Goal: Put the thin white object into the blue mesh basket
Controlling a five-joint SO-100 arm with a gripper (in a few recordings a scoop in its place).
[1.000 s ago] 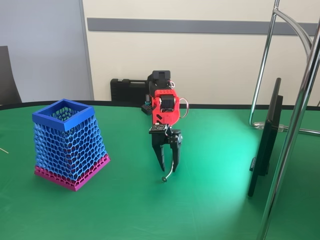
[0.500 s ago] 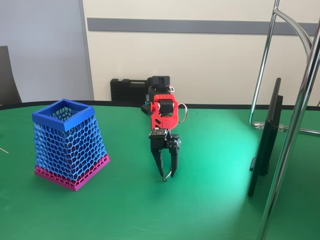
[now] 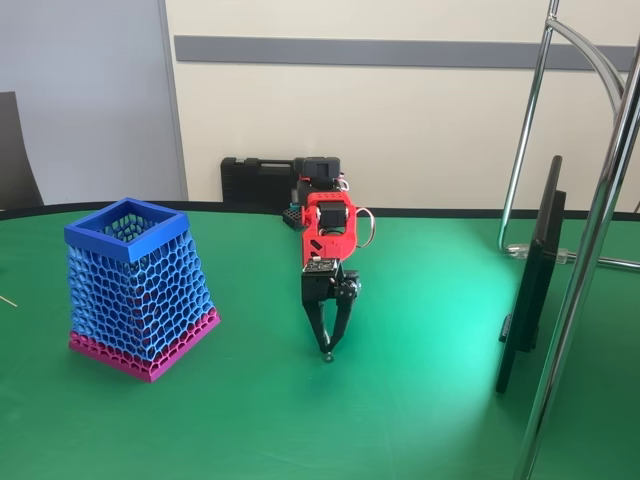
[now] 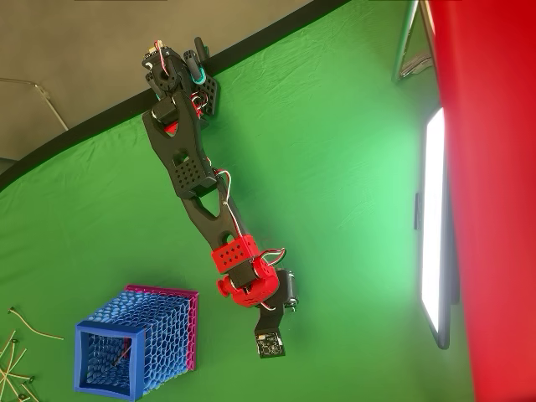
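The thin white object [image 3: 328, 356] is seen in the fixed view mainly as a small dark round tip at the green table [image 3: 420, 400] surface, directly below the gripper [image 3: 327, 347]; its white shaft is largely hidden between the black fingers. The gripper points down at a slight tilt, its two fingers converged to a narrow V around the object's lower end, so the jaws appear closed on it. The tip lies at or just above the cloth; contact cannot be resolved. In the overhead view the gripper [image 4: 270, 343] sits at the end of the red-and-black arm [image 4: 193, 180], which extends diagonally from its base at the table's far edge. The blue mesh basket [image 3: 135, 285] stands upright, well apart to the left of the gripper in the fixed view, with a solid blue square rim and magenta base band. From overhead, the basket [image 4: 138, 352] shows an open mouth. Several thin pale sticks [image 4: 18, 352] lie near the left edge. A dark monitor [image 3: 532, 280] stands edge-on at right, beside chrome stand tubes [image 3: 585, 290].
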